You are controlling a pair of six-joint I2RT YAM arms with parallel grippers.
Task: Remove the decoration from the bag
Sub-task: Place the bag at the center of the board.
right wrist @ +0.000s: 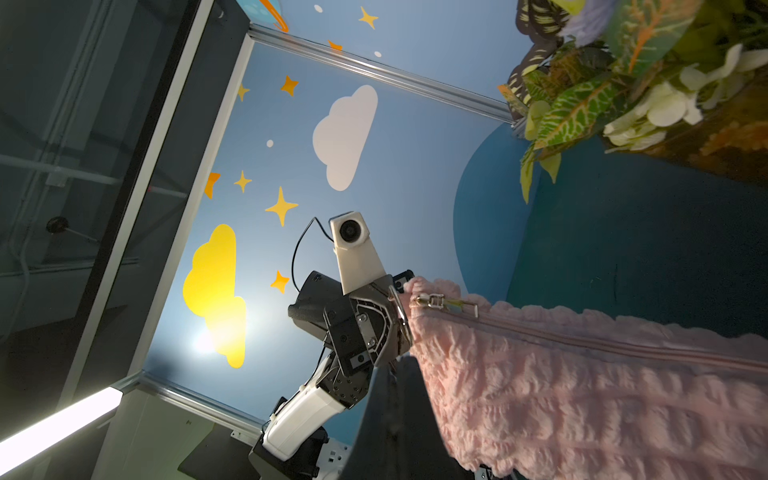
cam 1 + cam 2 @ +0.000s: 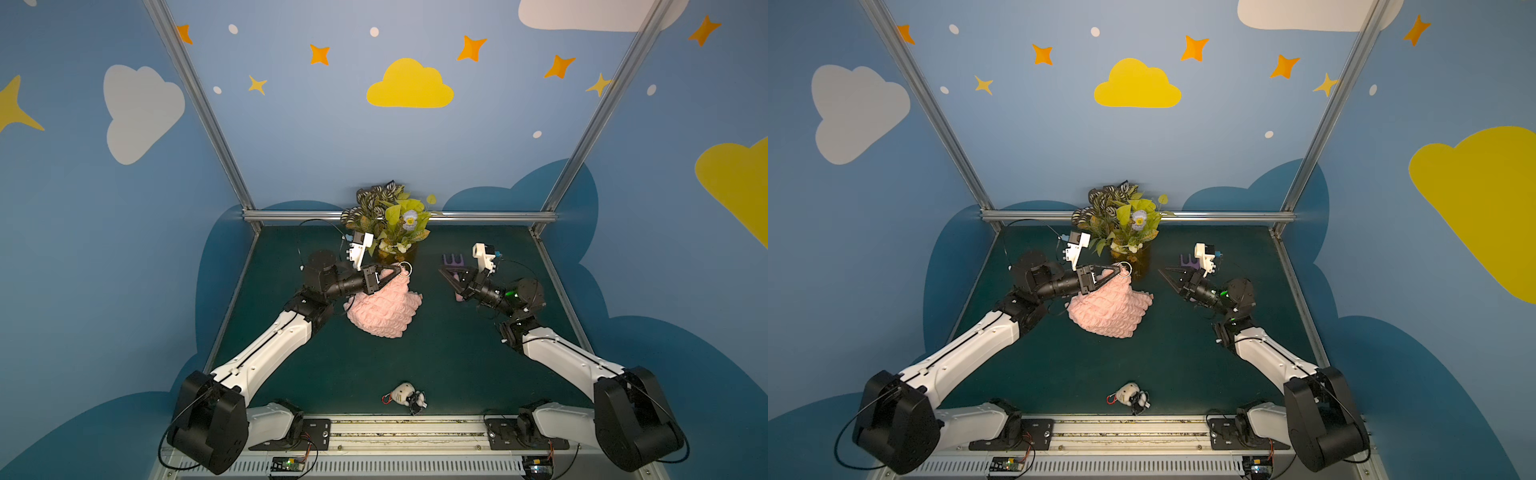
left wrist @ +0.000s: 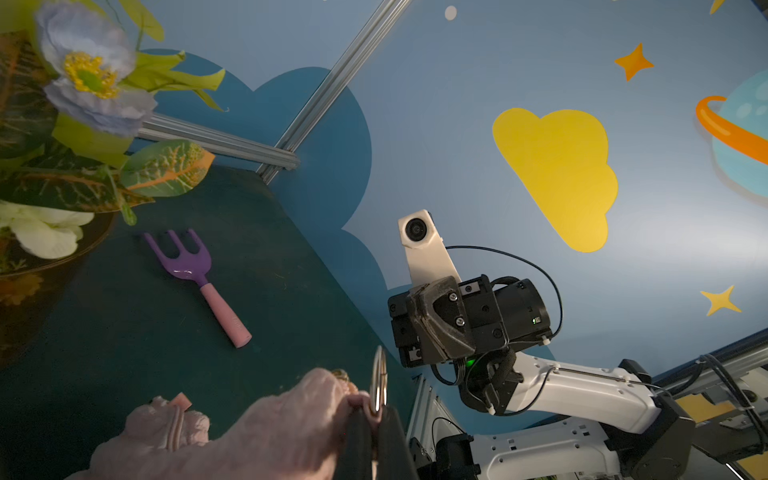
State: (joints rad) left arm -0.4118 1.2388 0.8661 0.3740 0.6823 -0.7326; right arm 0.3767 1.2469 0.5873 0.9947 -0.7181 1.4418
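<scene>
Well, your left gripper (image 2: pixel 397 271) was pressed together on the top corner of the bag (image 2: pixel 384 309), right at its metal ring (image 2: pixel 405 269). The ring was caught between the fingers (image 3: pixel 365 432) too. That corner was held up while the pouch's lower edge rested on the table (image 2: pixel 415 361). Your right gripper (image 2: pixel 443 272) was closed on nothing, near the toy fork (image 2: pixel 453 261) and apart from the bag. The decoration (image 2: pixel 404 397) lay on the table by the front edge, well apart from both grippers and from the bag.
</scene>
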